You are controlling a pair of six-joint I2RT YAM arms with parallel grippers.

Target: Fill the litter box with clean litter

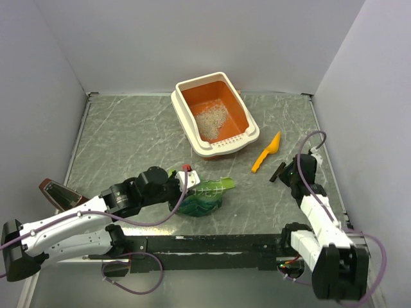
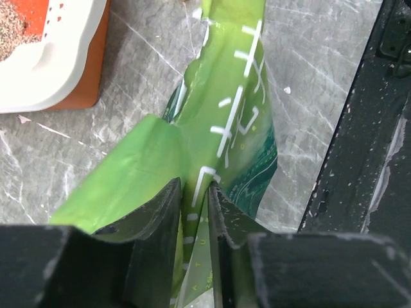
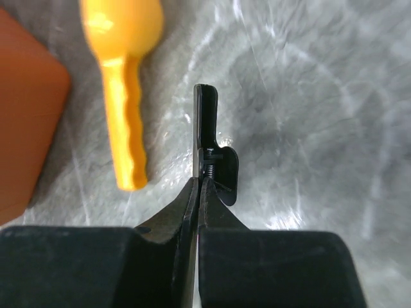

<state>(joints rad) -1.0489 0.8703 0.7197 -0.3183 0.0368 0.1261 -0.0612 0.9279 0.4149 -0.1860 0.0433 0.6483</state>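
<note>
The litter box [image 1: 182,109], orange inside with a cream rim, stands at the back middle. A small pile of pale clean litter [image 1: 211,120] lies in it. My left gripper [image 1: 185,182] is slightly open around the top edge of a green crinkly bag [image 1: 205,196] that rests on the table in front of the box. In the left wrist view the bag [image 2: 225,115] runs up between the slightly open jaws [image 2: 196,189], with the box's rim [image 2: 58,70] at the top left. My right gripper [image 1: 287,173] is shut on a black clip [image 3: 207,128] just above the table.
An orange-yellow scoop [image 1: 266,152] lies right of the box and left of the clip, and it also shows in the right wrist view [image 3: 122,77]. The box's orange wall [image 3: 26,128] is at that view's left edge. Grey walls enclose the table. A black rail [image 1: 212,244] runs along the near edge.
</note>
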